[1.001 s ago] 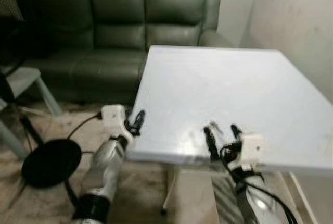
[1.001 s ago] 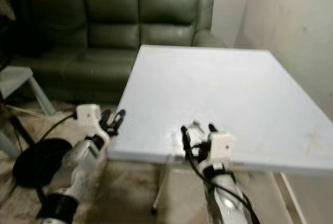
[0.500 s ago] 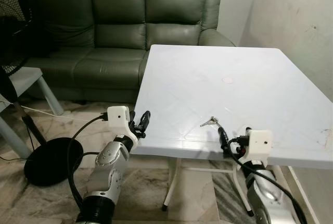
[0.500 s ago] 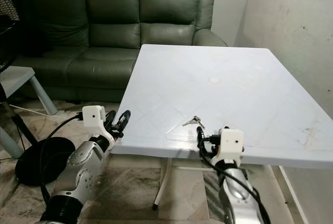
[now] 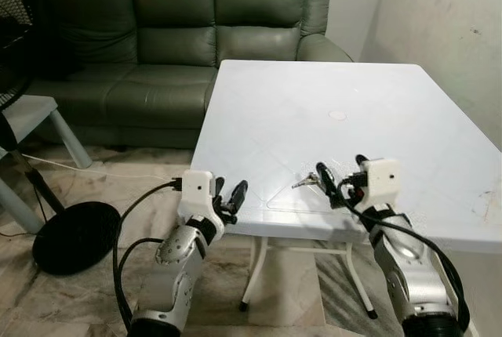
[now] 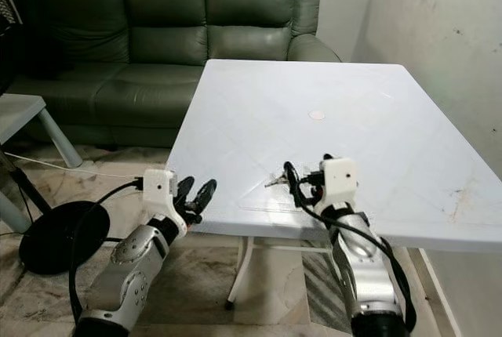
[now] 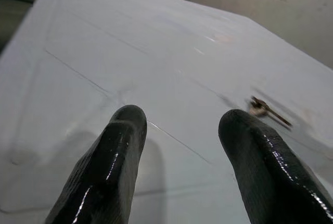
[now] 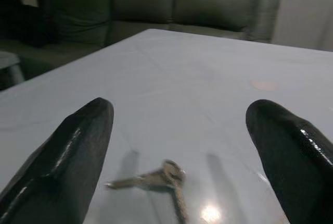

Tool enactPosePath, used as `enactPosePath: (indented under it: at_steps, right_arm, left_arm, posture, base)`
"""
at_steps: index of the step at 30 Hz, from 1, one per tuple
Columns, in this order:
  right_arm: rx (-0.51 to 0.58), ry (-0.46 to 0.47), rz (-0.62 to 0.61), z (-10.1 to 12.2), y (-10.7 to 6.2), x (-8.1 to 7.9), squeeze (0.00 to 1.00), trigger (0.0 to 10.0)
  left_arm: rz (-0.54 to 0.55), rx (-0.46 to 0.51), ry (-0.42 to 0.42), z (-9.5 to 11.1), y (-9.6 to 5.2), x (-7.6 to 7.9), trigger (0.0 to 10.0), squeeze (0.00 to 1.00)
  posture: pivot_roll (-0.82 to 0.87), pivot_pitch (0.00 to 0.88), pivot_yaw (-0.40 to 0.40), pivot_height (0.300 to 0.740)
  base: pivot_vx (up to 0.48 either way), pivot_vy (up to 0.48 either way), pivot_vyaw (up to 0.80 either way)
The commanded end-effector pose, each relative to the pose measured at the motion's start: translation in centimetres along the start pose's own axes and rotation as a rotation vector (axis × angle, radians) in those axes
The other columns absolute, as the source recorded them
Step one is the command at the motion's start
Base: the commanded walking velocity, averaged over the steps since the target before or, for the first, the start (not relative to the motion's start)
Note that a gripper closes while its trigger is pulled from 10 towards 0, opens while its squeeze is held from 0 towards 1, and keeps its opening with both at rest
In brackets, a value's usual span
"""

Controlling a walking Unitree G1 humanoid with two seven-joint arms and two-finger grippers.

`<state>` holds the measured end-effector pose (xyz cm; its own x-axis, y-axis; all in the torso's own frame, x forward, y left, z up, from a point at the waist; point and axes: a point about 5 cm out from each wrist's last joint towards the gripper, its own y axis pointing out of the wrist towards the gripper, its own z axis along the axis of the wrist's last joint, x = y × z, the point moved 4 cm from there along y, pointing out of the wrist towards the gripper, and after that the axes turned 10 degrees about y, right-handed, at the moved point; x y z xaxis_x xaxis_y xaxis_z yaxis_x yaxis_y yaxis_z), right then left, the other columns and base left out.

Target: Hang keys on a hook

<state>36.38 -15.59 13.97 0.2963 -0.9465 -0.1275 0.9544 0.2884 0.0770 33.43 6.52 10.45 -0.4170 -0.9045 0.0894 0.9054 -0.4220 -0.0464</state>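
The right claw hovers low over the near edge of the desk, released, its two black fingers spread wide with nothing between them. The keys lie flat on the desk just ahead of the fingertips, in line with the gap, not touching either finger. In the head views the keys sit just to the left of that claw, near the front edge. The right arm reaches up from below the desk edge, forearm angled forward and slightly inward, the white wrist block level with the desk top and its fingers pointing toward the keys and the sofa.

The left claw is also released, fingers apart and empty. It is held at the front left corner of the desk, just inside the edge, pointing across the desk top; the keys show farther along, well apart from it. The left arm is bent at the elbow and raised, with a black cable looping beside it.

Behind the desk stands a green sofa. A black round fan base rests on the floor at left, near a small pale table.
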Motion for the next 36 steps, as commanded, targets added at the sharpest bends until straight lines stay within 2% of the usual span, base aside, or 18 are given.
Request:
enactPosePath:
  at_steps: [1,6,9,11,15,18,24,32,33,34,35,36]
  right_arm:
    - [-0.019,0.009,0.034,-0.1,0.4,-0.5,0.00,10.0]
    - [-0.045,0.022,0.070,0.4,1.8,-1.1,0.00,10.0]
    - [-0.078,0.015,0.041,0.6,2.9,-0.9,0.00,10.0]
    - [-0.085,0.016,0.037,0.6,3.1,-0.9,0.00,10.0]
    - [-0.168,0.017,-0.003,-0.1,4.0,-0.3,0.00,10.0]
    - [-0.197,0.016,0.005,-0.5,4.2,-0.3,0.00,10.0]
    - [-0.306,-0.024,-0.020,-2.9,3.9,-0.1,0.00,10.0]
    - [-0.340,-0.038,-0.045,-3.6,3.7,0.1,0.00,10.0]
    - [-0.345,-0.028,-0.057,-3.6,3.7,0.4,0.00,4.7]
    - [-0.345,-0.028,-0.057,-3.6,3.7,0.4,0.00,4.7]
    - [-0.334,-0.016,-0.062,-3.4,3.8,0.7,0.00,0.0]
    - [-0.326,-0.021,-0.063,-3.3,3.8,0.7,0.00,0.0]
  left_arm:
    - [-0.010,0.002,0.012,0.3,-0.1,0.3,10.0,0.00]
    - [-0.017,-0.002,0.004,0.5,-0.7,1.0,10.0,0.00]
    - [-0.014,-0.007,0.000,0.6,-1.0,1.2,10.0,0.00]
    - [-0.013,-0.007,0.000,0.5,-1.1,1.2,10.0,0.00]
    - [-0.005,-0.012,-0.009,0.7,-1.5,1.4,10.0,0.00]
    - [-0.005,-0.014,-0.010,0.8,-1.6,1.5,10.0,0.00]
    - [-0.008,-0.013,0.000,1.2,-1.9,1.8,10.0,0.00]
    - [-0.004,-0.013,-0.002,1.5,-1.9,1.8,10.0,0.00]
    - [-0.001,-0.013,-0.001,1.6,-1.9,1.7,10.0,0.00]
    - [-0.001,-0.013,-0.001,1.6,-1.9,1.7,10.0,0.00]
    - [0.001,-0.013,-0.002,1.6,-1.9,1.7,10.0,0.00]
    - [0.002,-0.014,-0.002,1.6,-2.0,1.7,10.0,0.00]
  posture:
    - [0.04,0.081,-0.023,0.740]
    - [0.05,0.111,-0.034,0.740]
    - [0.06,0.122,-0.040,0.740]
    - [0.06,0.122,-0.040,0.740]
    - [0.07,0.139,-0.052,0.740]
    - [0.08,0.142,-0.056,0.740]
    - [0.08,0.147,-0.060,0.740]
    - [0.08,0.157,-0.058,0.740]
    - [0.08,0.158,-0.057,0.740]
    - [0.08,0.158,-0.057,0.740]
    - [0.08,0.159,-0.058,0.740]
    - [0.08,0.159,-0.058,0.740]
  base:
    - [0.000,0.000,0.00]
    - [0.000,0.000,0.00]
    - [0.000,0.000,0.00]
    - [0.000,0.000,0.00]
    - [0.000,0.000,0.00]
    - [0.000,0.000,0.00]
    - [0.000,0.000,0.00]
    - [0.000,0.000,0.00]
    - [0.000,0.000,0.00]
    - [0.000,0.000,0.00]
    - [0.000,0.000,0.00]
    - [0.000,0.000,0.00]
